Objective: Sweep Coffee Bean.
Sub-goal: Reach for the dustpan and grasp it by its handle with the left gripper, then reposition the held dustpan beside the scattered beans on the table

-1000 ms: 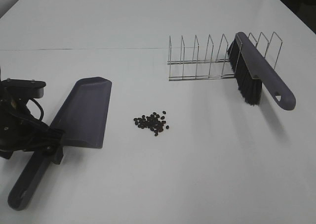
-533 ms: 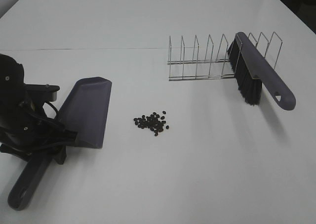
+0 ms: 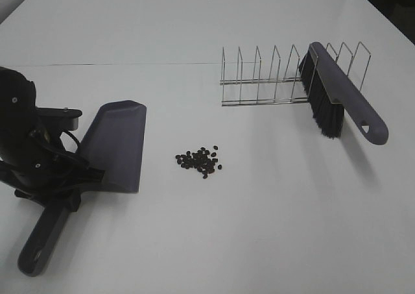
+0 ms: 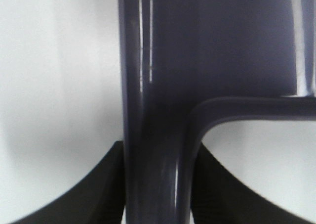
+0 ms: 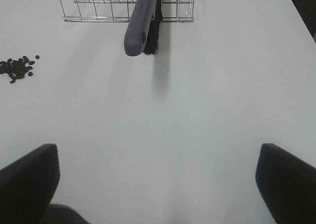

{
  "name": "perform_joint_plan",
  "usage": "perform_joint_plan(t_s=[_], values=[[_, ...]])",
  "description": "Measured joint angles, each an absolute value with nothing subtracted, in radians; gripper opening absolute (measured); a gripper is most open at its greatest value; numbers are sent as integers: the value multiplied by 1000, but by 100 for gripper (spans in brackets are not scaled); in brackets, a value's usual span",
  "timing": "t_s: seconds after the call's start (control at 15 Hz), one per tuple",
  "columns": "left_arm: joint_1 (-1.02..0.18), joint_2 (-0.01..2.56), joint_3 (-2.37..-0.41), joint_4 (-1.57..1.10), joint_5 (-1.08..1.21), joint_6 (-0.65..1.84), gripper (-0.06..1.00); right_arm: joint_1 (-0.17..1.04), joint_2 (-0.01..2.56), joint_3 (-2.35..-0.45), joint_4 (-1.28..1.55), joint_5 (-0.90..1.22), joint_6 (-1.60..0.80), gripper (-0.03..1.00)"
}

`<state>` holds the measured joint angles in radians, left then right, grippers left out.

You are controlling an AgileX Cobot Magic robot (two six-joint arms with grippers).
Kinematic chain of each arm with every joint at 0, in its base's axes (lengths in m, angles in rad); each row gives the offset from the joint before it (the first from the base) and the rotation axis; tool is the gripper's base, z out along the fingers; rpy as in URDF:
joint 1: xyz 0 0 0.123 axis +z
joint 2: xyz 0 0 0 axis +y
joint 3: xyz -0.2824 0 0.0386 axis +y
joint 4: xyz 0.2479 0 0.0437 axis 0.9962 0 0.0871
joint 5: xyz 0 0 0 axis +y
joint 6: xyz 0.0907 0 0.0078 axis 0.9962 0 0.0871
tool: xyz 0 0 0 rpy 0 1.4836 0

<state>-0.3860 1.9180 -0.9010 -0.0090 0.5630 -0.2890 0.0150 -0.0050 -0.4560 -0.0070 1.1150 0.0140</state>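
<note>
- Left wrist view: the left gripper [image 4: 157,194] is clamped on the dustpan [image 4: 222,46] handle. Its black fingers [image 4: 98,194] press the handle from both sides, just where it joins the pan.
- Right wrist view: the right gripper [image 5: 158,184] has its jaws spread wide with nothing between them, over bare white table [image 5: 197,110].
- Exterior high view: the left arm is low at the left edge. The grey pan stretches away from the grip and the handle tail points toward the near-left corner. Can't tell whether the pan rests on the table or is held just off it.
- The coffee beans [image 3: 200,161] are one tight dark cluster on the table, near the pan's right-hand edge but not touching it, roughly mid-table.
- The brush [image 3: 337,99] is well apart on the far right, leaning in the wire rack [image 3: 259,80] with its bristles down and its handle end sticking out toward the near side.
- The right arm is out of the exterior frame. Its wrist camera has the beans off to one side and the brush and rack ahead.
</note>
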Motion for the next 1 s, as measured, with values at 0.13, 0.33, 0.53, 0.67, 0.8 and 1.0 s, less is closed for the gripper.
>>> perform_joint_plan(t_s=[0.13,0.33,0.53,0.67,0.8,1.0], values=[[-386,1918,-902,-5,568,-263,31,15,-5,-456,-7,1115,14,98],[-386,1918,-902,10,577,-256,31,15,-5,-456,-7,1115,14,98],[-386,1918,-902,11,581,-221,31,15,-5,-456,-7,1115,14,98],[-386,1918,-902,11,587,-189,31,15,-5,-456,-7,1115,14,98],[-386,1918,-903,11,590,-168,31,15,-5,-456,-7,1115,12,98],[-386,1918,-905,8,596,-163,31,15,28,-463,0,1115,12,98]])
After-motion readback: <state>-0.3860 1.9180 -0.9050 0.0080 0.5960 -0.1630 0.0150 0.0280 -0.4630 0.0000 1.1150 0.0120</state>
